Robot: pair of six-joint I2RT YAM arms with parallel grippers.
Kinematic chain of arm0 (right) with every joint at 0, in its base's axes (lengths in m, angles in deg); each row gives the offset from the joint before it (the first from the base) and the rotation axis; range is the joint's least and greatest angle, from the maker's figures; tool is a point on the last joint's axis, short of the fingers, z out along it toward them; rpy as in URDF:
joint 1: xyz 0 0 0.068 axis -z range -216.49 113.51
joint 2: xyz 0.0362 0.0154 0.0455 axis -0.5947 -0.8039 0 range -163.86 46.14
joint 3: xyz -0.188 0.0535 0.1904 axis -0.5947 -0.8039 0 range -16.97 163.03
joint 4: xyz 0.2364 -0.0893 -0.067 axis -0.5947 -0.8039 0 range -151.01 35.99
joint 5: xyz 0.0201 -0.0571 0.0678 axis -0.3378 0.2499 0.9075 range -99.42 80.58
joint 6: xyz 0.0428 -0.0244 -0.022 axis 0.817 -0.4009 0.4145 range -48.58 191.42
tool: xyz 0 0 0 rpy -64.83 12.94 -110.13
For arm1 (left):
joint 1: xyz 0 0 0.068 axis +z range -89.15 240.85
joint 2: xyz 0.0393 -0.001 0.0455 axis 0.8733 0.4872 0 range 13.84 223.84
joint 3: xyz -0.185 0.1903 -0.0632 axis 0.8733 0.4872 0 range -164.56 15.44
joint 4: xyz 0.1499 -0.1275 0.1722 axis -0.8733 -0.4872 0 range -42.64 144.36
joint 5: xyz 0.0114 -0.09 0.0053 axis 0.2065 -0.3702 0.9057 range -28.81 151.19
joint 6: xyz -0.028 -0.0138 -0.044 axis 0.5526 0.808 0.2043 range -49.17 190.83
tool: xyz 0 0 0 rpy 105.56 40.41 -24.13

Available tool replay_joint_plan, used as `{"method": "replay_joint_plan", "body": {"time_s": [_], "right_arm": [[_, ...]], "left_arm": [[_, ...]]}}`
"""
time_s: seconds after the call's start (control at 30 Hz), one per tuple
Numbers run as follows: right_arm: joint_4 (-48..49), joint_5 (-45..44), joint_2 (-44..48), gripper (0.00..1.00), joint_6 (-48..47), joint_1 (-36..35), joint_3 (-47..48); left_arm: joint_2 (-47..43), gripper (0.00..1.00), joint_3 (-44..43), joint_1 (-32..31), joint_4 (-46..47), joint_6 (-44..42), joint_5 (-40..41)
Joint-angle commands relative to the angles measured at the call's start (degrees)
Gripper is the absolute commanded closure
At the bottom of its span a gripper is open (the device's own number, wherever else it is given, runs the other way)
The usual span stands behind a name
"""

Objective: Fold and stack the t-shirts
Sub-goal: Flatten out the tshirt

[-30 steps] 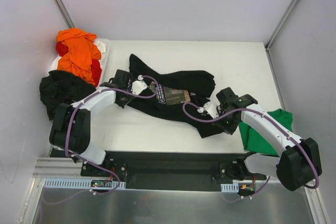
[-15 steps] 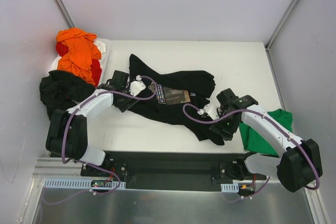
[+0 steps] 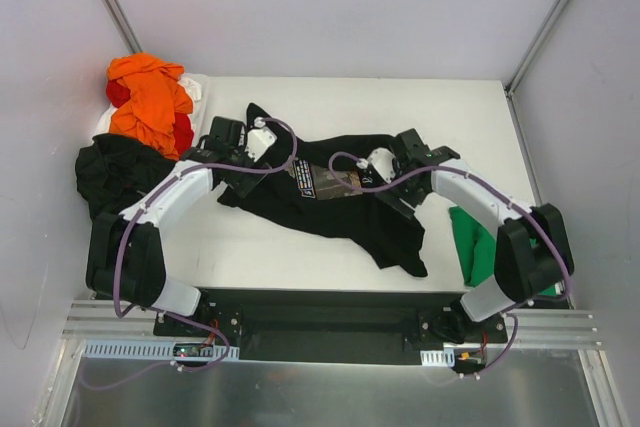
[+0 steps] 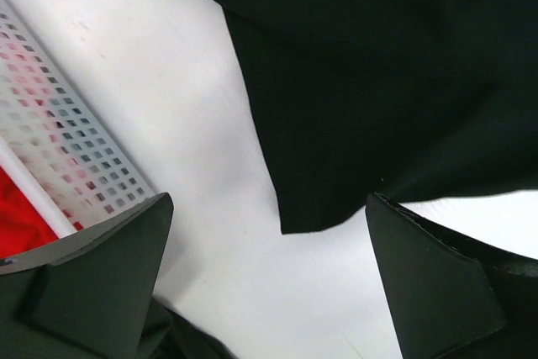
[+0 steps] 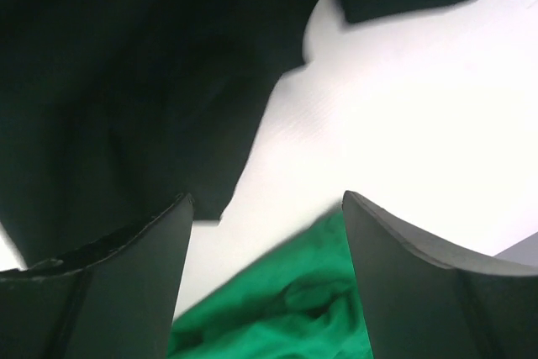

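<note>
The black t-shirt (image 3: 345, 209) lies spread and rumpled across the middle of the tabletop (image 3: 450, 112), its rectangular print (image 3: 335, 181) facing up. A second ago both arms were pinching this shirt. Now the left fingers (image 4: 101, 283) stand wide apart with nothing between them, over a loose corner of the cloth at its left edge. The right fingers (image 5: 420, 283) are also spread wide and empty. The right arm has swung from the near right end of the shirt to the far side and now lies just right of the print. The shirt's near right end, which it held before, rests flat and points toward the near edge. The right arm and its purple cable cross the right part of the shirt, and the left arm hides part of its left edge. With that arm moved, less of the green t-shirt (image 3: 472, 247) shows; it lies bunched at the near right of the tabletop, just beside the black one's right side. At the far left stands a white perforated basket (image 4: 71, 153), close to the left fingers. The orange t-shirt (image 3: 150, 97) is heaped on top of it with the red t-shirt (image 3: 183, 133) showing beneath. Another black shirt (image 3: 115, 175) is crumpled just near of the basket, at the tabletop's left edge.
</note>
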Motion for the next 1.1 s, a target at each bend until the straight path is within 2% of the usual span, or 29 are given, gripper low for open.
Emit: {"method": "replay_joint_plan", "body": {"time_s": [0.0,0.23,0.5,0.87,1.07], "right_arm": [[7.02,-3.01,-6.19,0.23,2.04,-0.33,5.96],[8.42,-0.55,-14.37,0.23,1.95,-0.68,9.92],[8.96,0.60,-17.72,0.23,1.69,-1.12,11.50],[16.25,-8.36,-22.99,0.23,-3.66,1.07,9.57],[16.95,-11.26,-24.49,0.23,-6.04,4.67,12.81]], "left_arm": [[2.14,0.01,-2.05,-0.55,1.75,2.01,2.17],[5.21,0.01,-1.44,-0.55,3.33,1.57,3.14],[7.76,0.01,-2.23,-0.47,4.21,1.31,4.11],[7.77,0.01,-0.73,-0.55,4.65,1.31,4.99],[7.32,0.01,-0.82,-0.55,4.74,0.95,5.95]]}}
